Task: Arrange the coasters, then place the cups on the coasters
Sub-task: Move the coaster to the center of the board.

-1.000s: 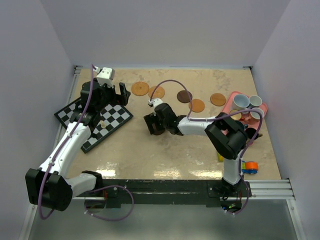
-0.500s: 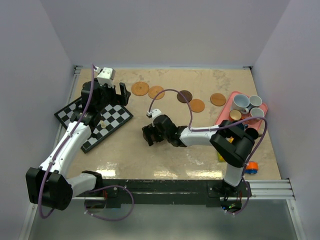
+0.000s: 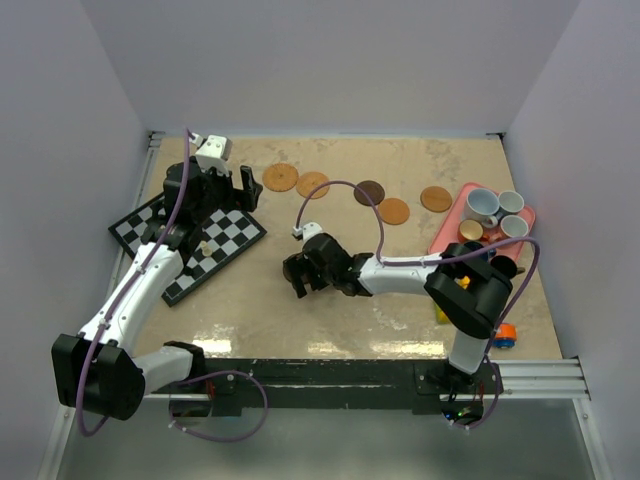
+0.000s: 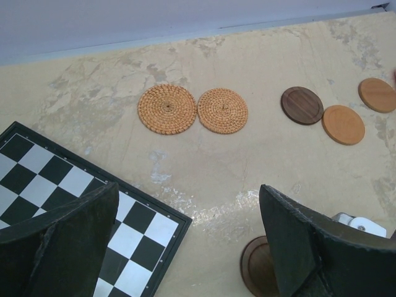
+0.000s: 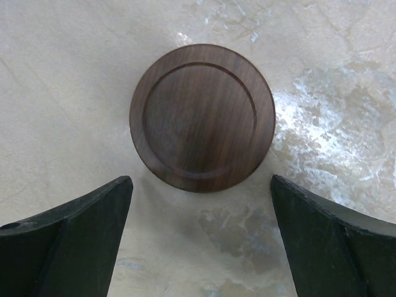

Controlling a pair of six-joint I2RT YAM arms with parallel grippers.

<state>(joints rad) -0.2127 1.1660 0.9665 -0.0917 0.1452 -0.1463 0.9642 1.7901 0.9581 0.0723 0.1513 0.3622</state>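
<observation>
A dark brown coaster [image 5: 202,117] lies flat on the table just beyond my right gripper [image 5: 201,199], which is open and holds nothing. That same coaster [image 4: 258,270] peeks out beside my left gripper [image 4: 189,207], also open and empty, hovering at the chessboard's corner. Two woven coasters [image 3: 280,177] [image 3: 313,184], another dark brown coaster [image 3: 369,192] and two orange-tan coasters [image 3: 394,211] [image 3: 435,199] lie along the back. Three pale cups [image 3: 482,204] [image 3: 511,201] [image 3: 514,225] and a tan cup [image 3: 470,231] stand on the pink tray [image 3: 446,231]. The right gripper [image 3: 297,275] sits mid-table, the left gripper [image 3: 226,196] at the back left.
A black-and-white chessboard [image 3: 190,245] lies at the left under the left arm, with a small piece [image 3: 205,251] on it. A yellow cylinder [image 3: 440,316] and an orange and blue object [image 3: 501,335] sit near the right arm's base. The right arm's cable loops over the coaster row.
The right gripper has moved toward the near-left of the table and drawn back from the dark brown coaster. The left arm has not moved.
</observation>
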